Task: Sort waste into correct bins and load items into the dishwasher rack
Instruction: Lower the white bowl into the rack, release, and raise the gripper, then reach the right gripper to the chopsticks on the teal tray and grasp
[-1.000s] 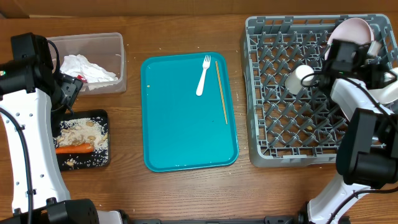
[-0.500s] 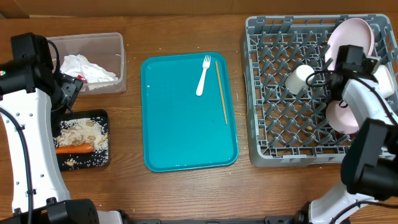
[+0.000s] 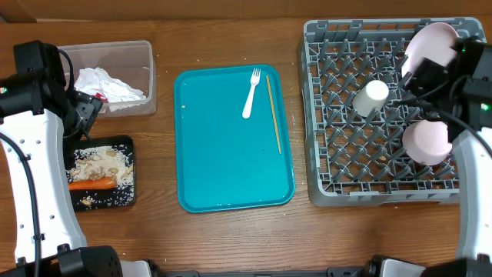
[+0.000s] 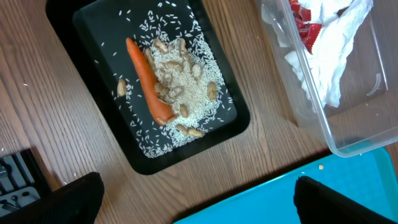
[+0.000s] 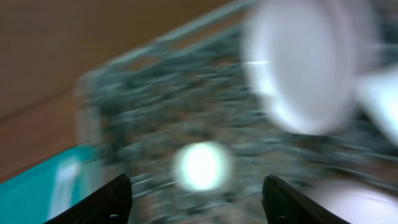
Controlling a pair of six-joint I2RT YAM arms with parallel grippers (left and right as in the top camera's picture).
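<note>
**Waste binned, rack part-loaded: fork and chopstick next**

From overhead, my right gripper [image 3: 421,79] hangs over the far right of the rack [image 3: 338,165]. It is just beside the cup [image 3: 371,98] lying among the pegs. The plate [image 3: 430,42] stands in the far corner and a bowl [image 3: 427,141] sits nearer. The fork [image 3: 251,92] and chopstick [image 3: 273,113] lie side by side on the teal tray [image 3: 223,161], not yet loaded. My left gripper [image 3: 86,110] sits between the clear tub [image 3: 146,73] and the black tray [image 3: 127,196].

My left wrist view shows my fingers spread wide and empty, above the carrot [image 4: 148,81] and rice [image 4: 186,87].

My right wrist view is blurred, but my fingers stand apart with nothing between them.

I judge I am in the loading step. Next I must reach left and pinch the flat fork low.
</note>
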